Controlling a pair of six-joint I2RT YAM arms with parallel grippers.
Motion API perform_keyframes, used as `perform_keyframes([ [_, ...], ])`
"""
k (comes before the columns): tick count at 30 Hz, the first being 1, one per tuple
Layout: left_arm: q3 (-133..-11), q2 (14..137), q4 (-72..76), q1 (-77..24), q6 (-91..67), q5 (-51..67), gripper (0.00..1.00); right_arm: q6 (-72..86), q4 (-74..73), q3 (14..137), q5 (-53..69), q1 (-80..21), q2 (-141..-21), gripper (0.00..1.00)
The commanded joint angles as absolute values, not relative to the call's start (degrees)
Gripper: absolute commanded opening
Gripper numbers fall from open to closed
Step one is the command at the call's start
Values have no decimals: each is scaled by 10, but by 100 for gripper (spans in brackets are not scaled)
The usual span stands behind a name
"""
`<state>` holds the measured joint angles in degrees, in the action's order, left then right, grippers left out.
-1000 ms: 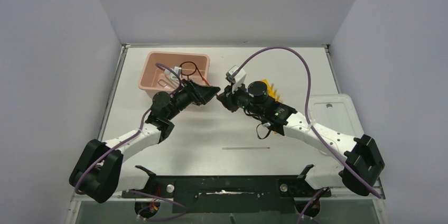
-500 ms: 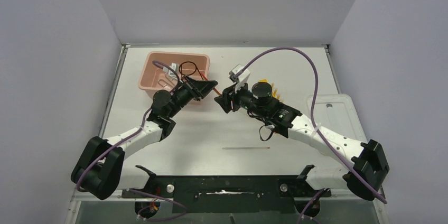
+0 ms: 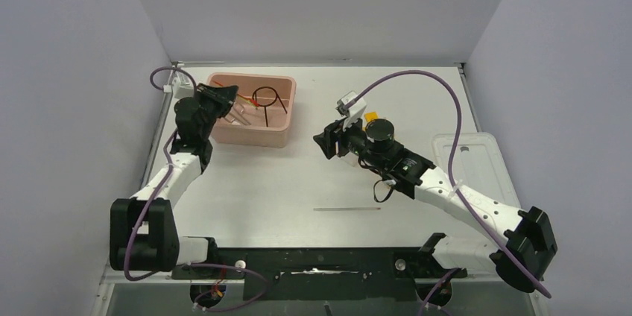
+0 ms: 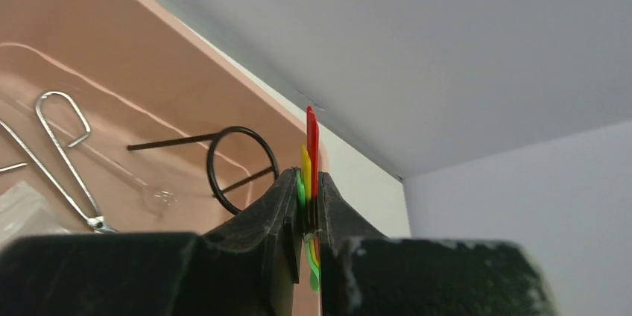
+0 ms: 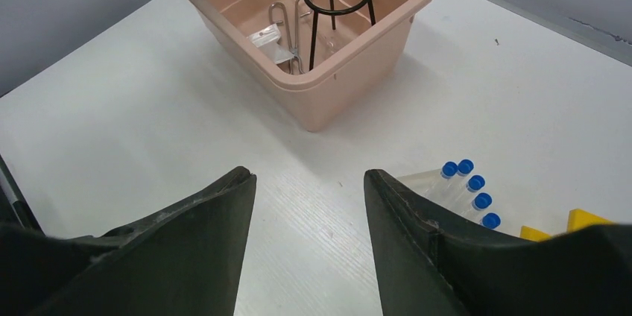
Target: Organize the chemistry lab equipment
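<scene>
My left gripper [image 4: 311, 182] is shut on a bundle of thin coloured sticks [image 4: 311, 137], red, yellow and green, which poke out past its tips. In the top view the left gripper [image 3: 223, 95] hangs over the left part of the pink tub [image 3: 253, 136]. In the tub lie a black wire ring with three legs and metal tongs [image 4: 63, 144]. My right gripper [image 5: 309, 182] stands open with nothing in it, above bare table to the right of the tub [image 5: 320, 100]. Blue-capped clear tubes [image 5: 466, 182] and a yellow rack [image 5: 589, 219] lie by its right finger.
A white lid [image 3: 469, 159] lies at the table's right edge. A thin rod [image 3: 346, 209] lies on the table near the front middle. The side walls stand close to the tub on the left and the lid on the right.
The left gripper shut on the sticks that the right gripper held, then swung back and left over the tub. The right gripper opened and drew back slightly to the right.
</scene>
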<state>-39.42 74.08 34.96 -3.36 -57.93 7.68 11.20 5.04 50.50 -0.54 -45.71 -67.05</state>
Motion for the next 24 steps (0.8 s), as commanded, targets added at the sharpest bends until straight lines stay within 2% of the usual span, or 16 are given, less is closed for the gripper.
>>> perform_keyframes([
  [1, -517, 794, 150, -28, -476, 11, 3, 116, 66, 502, -12, -452, -659, 56],
  [6, -588, 842, 59, -26, -428, -20, 9, 115, 67, 496, -7, -446, -659, 56],
  [11, -600, 866, 33, -23, -411, -44, 13, 111, 63, 492, -5, -441, -655, 56],
  [13, -599, 869, 30, -22, -409, -44, 26, 111, 62, 489, -5, -439, -652, 56],
  [15, -599, 869, 28, -21, -403, -41, 48, 112, 61, 486, -5, -435, -649, 57],
  [17, -599, 866, 31, -21, -401, -37, 59, 111, 61, 484, -4, -433, -648, 57],
  [19, -599, 857, 33, -22, -399, -36, 64, 111, 61, 483, -3, -432, -648, 57],
  [24, -592, 802, 59, -31, -374, -35, 65, 115, 60, 475, -12, -426, -638, 57],
])
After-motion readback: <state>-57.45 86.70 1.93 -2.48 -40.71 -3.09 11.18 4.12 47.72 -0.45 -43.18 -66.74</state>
